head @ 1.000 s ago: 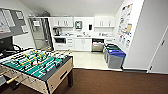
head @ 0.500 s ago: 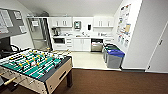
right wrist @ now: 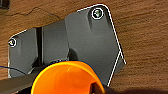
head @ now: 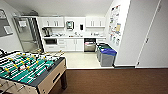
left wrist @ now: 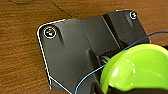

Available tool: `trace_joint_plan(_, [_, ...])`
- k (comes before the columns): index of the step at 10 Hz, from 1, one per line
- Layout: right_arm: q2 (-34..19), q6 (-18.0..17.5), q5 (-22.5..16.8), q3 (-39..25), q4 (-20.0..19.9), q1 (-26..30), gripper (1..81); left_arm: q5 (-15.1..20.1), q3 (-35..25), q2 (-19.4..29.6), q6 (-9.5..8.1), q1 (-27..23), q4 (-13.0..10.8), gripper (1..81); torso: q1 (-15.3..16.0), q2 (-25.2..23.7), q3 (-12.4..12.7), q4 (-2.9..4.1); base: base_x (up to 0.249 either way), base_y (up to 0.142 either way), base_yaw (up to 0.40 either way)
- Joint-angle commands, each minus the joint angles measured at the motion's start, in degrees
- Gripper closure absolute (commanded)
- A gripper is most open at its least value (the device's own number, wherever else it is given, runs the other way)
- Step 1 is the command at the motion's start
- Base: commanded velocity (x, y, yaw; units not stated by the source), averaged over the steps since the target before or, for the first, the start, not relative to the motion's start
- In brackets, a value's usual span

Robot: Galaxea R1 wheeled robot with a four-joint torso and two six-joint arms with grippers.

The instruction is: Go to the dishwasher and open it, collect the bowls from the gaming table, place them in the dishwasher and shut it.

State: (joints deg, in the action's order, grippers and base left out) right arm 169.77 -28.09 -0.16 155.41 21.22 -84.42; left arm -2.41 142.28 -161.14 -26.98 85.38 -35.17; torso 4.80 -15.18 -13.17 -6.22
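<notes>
brown wood-grain flooring [head: 112,81] lies under the robot and gives way, further ahead, to a pale kitchen floor [head: 80,60]. against the far wall of that kitchenette stands the dishwasher [head: 89,45], a dark front with a silver bar handle, door shut, set under the white counter [head: 72,37]. white base cabinets [head: 73,45] sit just to the left of the dishwasher, white wall cabinets [head: 53,22] hang above the counter, and a coffee machine [head: 46,32] stands on the counter well to the dishwasher's left. to the right of the dishwasher, near it, stand grey waste bins, the nearest with a blue lid [head: 108,52]. a wall with posters [head: 115,23] rises behind the bins. well in front of the dishwasher and far to its left is a foosball table [head: 27,71] with a green field and rods of figures.

in the left wrist view a green bowl [left wrist: 140,68] sits against the left gripper's end, over the wood floor, with a thin blue cable [left wrist: 100,68] crossing the dark plate. in the right wrist view an orange bowl [right wrist: 66,78] sits likewise at the right gripper. i cannot tell how wide either gripper's jaws stand.
</notes>
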Motion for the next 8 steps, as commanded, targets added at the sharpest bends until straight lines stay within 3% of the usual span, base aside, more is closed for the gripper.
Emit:
trace_joint_plan(1, [-0.54,0.05,-2.92,0.24,0.4,2.89,81.1,2.33,-0.33,0.99,0.17,-2.63,-0.43,81.1,0.0,0.0,0.0,0.0,0.0,0.0,-0.197])
trace_joint_plan(5, [-0.54,0.05,-2.92,0.15,0.4,2.89,81.1,2.33,-0.33,1.07,0.17,-2.63,-0.07,81.1,0.0,0.0,0.0,0.0,0.0,0.0,-0.196])
trace_joint_plan(8, [-0.54,0.05,-2.92,0.24,0.49,2.89,81.1,2.24,-0.33,1.16,0.08,-2.63,0.1,81.1,0.04,0.02,0.0,0.0,0.0,-0.047,0.0])
